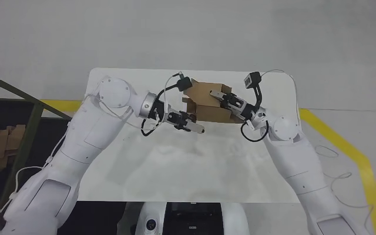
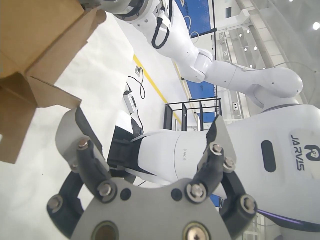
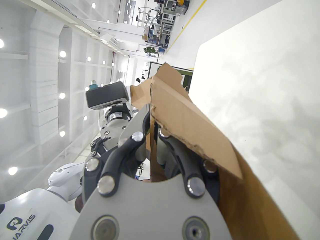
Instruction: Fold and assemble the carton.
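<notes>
Upper centre of the top view, carton [image 1: 205, 101] over white table [image 1: 117, 170]; my right gripper [image 1: 222, 97] pinches its wall, my left gripper [image 1: 197, 127] spread wide just below it. Yellow floor line [image 1: 338, 140] at right.

1. Top view: from above the arms, facing down, far enough off to take in the whole table [image 1: 147, 170] and both arms.
2. Left wrist view: close behind the left gripper [image 2: 148, 116], facing out beyond it across the table, with the carton [image 2: 32, 38] very near.
3. Right wrist view: close behind the right gripper [image 3: 152, 123], facing along the table.
4. All 3 views share the carton and the table.
</notes>
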`<state>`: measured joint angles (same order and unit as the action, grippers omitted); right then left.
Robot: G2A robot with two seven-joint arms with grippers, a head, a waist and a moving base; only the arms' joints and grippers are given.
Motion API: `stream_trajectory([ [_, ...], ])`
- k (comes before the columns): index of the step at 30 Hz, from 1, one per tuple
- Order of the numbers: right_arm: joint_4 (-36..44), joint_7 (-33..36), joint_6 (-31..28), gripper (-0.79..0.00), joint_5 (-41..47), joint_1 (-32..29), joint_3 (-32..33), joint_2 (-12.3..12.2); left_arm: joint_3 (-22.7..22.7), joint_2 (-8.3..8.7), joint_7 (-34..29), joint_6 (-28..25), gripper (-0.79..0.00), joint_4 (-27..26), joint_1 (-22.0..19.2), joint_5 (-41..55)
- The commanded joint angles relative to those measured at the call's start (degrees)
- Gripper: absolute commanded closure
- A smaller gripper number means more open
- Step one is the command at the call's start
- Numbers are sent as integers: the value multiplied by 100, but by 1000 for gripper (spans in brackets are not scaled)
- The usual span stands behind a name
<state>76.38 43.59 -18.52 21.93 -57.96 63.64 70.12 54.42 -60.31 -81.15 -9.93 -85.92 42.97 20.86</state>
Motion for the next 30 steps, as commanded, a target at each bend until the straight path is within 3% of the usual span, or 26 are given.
stream_trajectory([
  [1, 34, 2, 2, 0, -3, -5, 2, 2, -107, -38, -20, -5, -785, 169, -95, 71],
  [12, 227, 8, 74, 0, -61, -116, -11, 8, -365, -169, 152, -141, -785, 701, -478, 47],
  [30, 339, -106, 236, 0, -90, -210, -23, 33, -64, -65, 333, -110, -785, 385, -294, -254],
])
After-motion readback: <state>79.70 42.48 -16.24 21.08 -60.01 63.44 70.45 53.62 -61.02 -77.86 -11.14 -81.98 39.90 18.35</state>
